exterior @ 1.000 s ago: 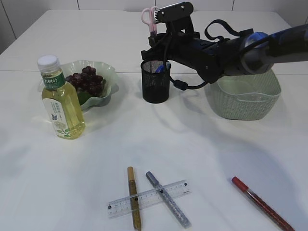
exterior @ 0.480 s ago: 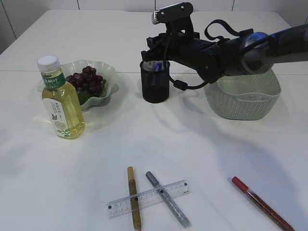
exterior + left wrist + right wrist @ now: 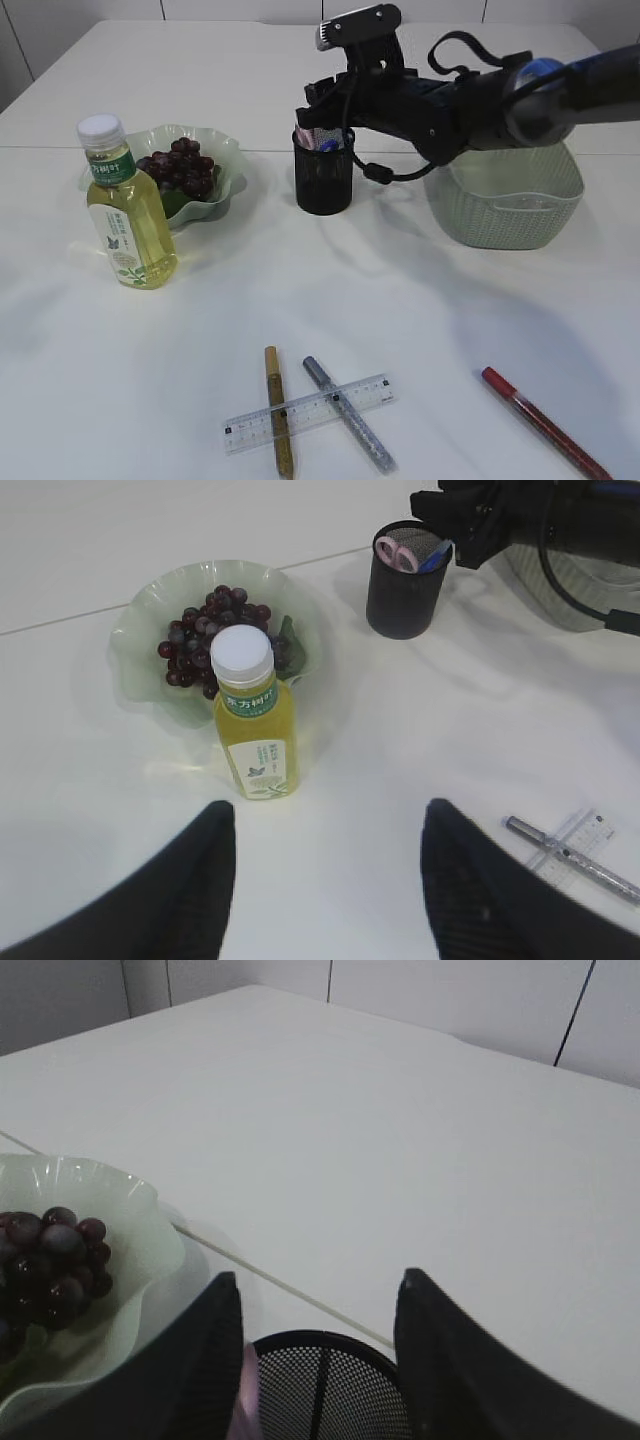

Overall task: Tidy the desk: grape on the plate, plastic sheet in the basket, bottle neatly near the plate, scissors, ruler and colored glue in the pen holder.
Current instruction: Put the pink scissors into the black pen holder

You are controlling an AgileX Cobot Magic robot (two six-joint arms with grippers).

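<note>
R gripper (image 3: pixel 315 1350) hangs right over the black mesh pen holder (image 3: pixel 323 171), fingers (image 3: pixel 210 1360) spread apart w/ nothing between them; the holder's rim shows just below, between the two fingers. Scissors (image 3: pixel 398 553) sit inside the holder, pink handles up, next to sth blue I can't ID. L gripper (image 3: pixel 325 880) is above the near-left part of the worktop (image 3: pixel 420 290), fingers (image 3: pixel 195 880) spread wide, empty, looking down on the bottle (image 3: pixel 126 205). Bottle stands upright, white cap, yellow-green liquid, just in front of the pale green wavy plate (image 3: pixel 228 160); whether they touch, can't tell. Grapes (image 3: pixel 183 170) lie on the plate, dark red bunch. Green woven basket (image 3: pixel 510 205) sits R of the holder, behind the R arm; contents hard to make out. Near front edge: clear ruler (image 3: pixel 308 412) lies flat at a slight slant, w/ a gold glue pen (image 3: pixel 277 410) and a silver glue pen (image 3: pixel 348 413) both crossing it. A red glue pen (image 3: pixel 543 422) lies alone, well apart to the R, angled toward the front-R corner.
</note>
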